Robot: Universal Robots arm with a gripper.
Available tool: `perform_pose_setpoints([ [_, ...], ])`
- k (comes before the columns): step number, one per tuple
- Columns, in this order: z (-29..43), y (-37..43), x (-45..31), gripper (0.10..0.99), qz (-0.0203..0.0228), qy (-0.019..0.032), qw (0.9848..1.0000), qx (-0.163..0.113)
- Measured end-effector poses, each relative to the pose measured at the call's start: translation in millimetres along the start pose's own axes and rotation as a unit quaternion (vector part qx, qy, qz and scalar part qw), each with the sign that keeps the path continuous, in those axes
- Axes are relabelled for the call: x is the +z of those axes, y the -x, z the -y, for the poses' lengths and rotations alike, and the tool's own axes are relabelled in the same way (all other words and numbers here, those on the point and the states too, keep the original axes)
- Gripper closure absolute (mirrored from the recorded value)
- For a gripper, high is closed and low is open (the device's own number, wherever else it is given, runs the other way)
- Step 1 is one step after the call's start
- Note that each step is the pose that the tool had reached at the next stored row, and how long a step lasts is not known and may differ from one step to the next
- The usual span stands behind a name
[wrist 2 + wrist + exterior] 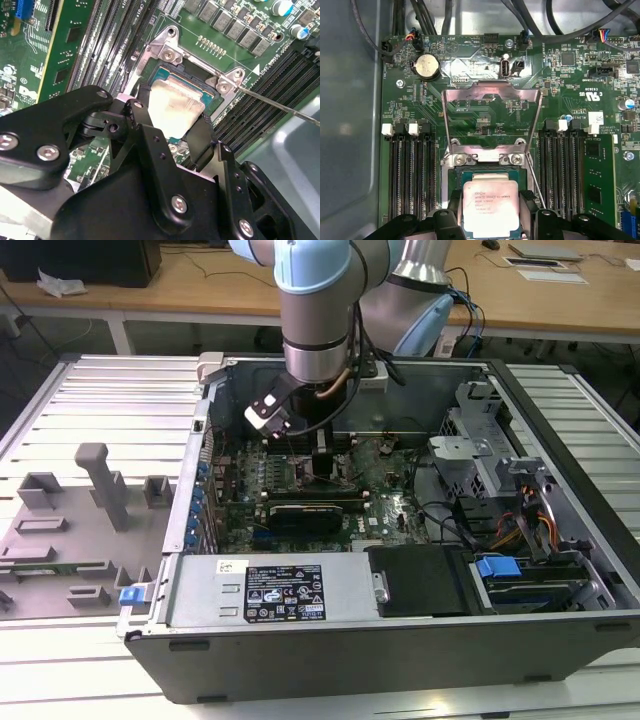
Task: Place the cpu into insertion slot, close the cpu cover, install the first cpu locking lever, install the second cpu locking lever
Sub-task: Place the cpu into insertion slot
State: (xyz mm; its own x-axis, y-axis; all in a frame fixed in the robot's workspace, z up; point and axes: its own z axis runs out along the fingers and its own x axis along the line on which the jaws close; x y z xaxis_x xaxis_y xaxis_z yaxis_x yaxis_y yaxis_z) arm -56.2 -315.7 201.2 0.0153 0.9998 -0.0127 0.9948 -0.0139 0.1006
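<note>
Your cpu [490, 207] sits in the mouth of the insertion slot [195, 77], toward the far side of the open computer case [400, 650], with the pincer [491, 200] clamped on two opposite edges. I judge the danger to be a chip not quite square to the slot, so that it is dragged askew on release or the contacts beneath bend. Look to the first wrist view for the cpu cover [470, 92], hinged open beside the slot; the second wrist view gives instead the thin lever wire [280, 107] running off the slot's corner.

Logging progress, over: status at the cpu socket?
Gripper astride cpu at insertion slot. Cpu cover up, open. Lever wire beside slot, clear of cpu.
</note>
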Motion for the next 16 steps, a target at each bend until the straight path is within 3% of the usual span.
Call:
perform_pose_setpoints([
  [9, 0.3, -0.2, 1.6, 0.537, 0.0002, -0.0002, 1.0000, 0.000],
  [10, 0.3, -0.2, 1.6, 0.471, 0.0002, -0.0002, 1.0000, 0.000],
  [12, 0.3, -0.2, 1.6, 0.471, 0.0002, -0.0002, 1.0000, 0.000],
  [16, -0.2, -0.2, -3.9, 0.471, 0.0002, -0.0001, 1.0000, 0.000],
])
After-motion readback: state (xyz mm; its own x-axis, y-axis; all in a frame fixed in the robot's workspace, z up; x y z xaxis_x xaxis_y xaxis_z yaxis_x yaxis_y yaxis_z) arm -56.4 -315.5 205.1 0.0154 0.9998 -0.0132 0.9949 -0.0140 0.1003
